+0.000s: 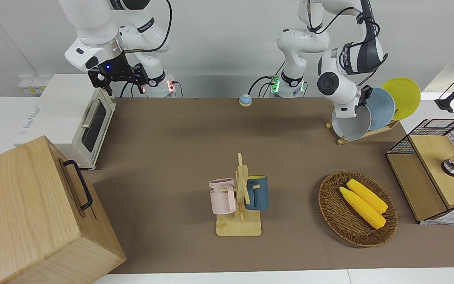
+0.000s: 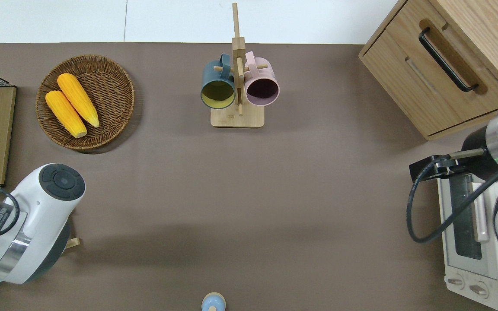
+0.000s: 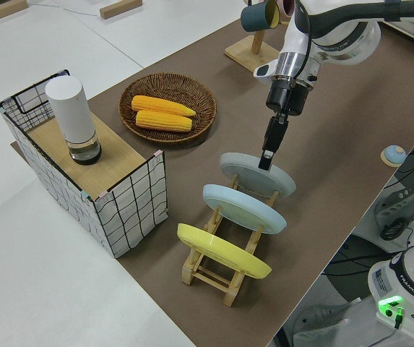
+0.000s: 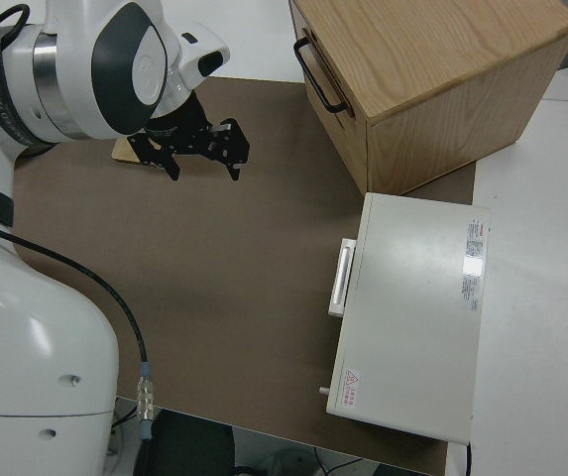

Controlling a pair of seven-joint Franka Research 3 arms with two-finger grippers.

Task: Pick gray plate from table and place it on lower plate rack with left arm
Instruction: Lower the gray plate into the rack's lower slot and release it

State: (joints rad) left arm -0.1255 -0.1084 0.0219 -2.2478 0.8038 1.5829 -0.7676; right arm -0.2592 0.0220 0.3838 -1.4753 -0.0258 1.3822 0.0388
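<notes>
**Plate in rack, gripper at rim**

Front: gray plate (image 1: 351,123) standing slanted in the lower plate rack (image 1: 363,134), beside the light-blue plate (image 1: 381,107) and yellow plate (image 1: 402,96). Left gripper (image 1: 365,96) at its upper rim.

Left side: fingers (image 3: 268,152) pinching that rim, plate seated in its slot.

Right side: right gripper (image 4: 202,157) parked, fingers spread.

1. We see the left arm (image 1: 343,85) in glossy white shells, with large dark-gray round joint caps and a silver wrist ring.
2. Black cables loop along both arms.
3. The right arm (image 1: 93,35) ends in a black gripper (image 1: 118,77) under a blue wrist light.
</notes>
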